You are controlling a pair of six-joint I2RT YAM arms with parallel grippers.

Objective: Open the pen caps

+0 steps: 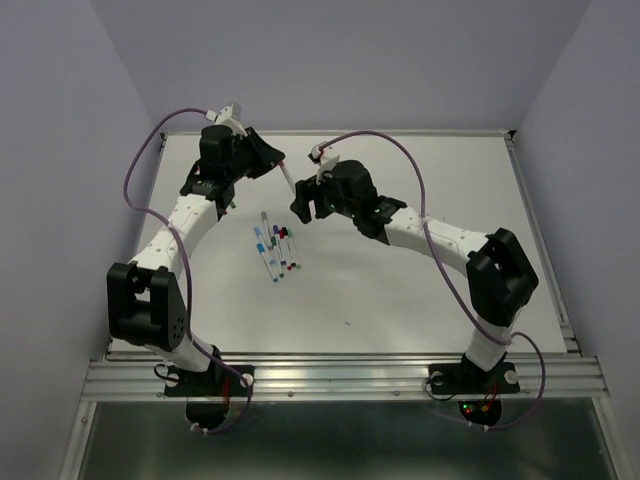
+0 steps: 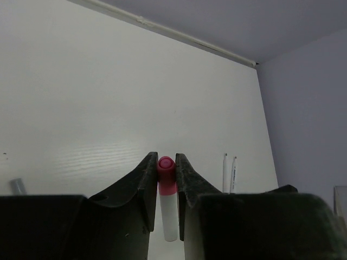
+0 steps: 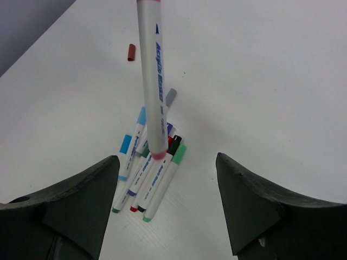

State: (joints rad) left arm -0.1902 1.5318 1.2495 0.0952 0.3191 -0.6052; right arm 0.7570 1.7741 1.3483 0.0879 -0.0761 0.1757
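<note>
Above the middle of the white desk [image 1: 420,300], seen from overhead, the left gripper [image 1: 272,165] holds one pen [image 1: 288,180] out towards the right gripper [image 1: 303,203]. The loose pens [image 1: 275,250] lie bunched on the desk just in front of both. From the left wrist, that gripper is closed tight on the pen at its pink end. From the right wrist, the right gripper stands wide open and empty, its fingers either side of the pen's far end and clear of it. A maroon cap [image 3: 130,52] lies on the desk beyond the bunch. I cannot tell whether the far end carries a cap, so the step looks like a pull at this pen's cap. The next move calls for the right gripper to close squarely on that end, or else for a fresh pen. The desk is plain and matte, edged by a metal rail [image 1: 340,375], with pale lilac walls [image 1: 60,100] around it.
</note>
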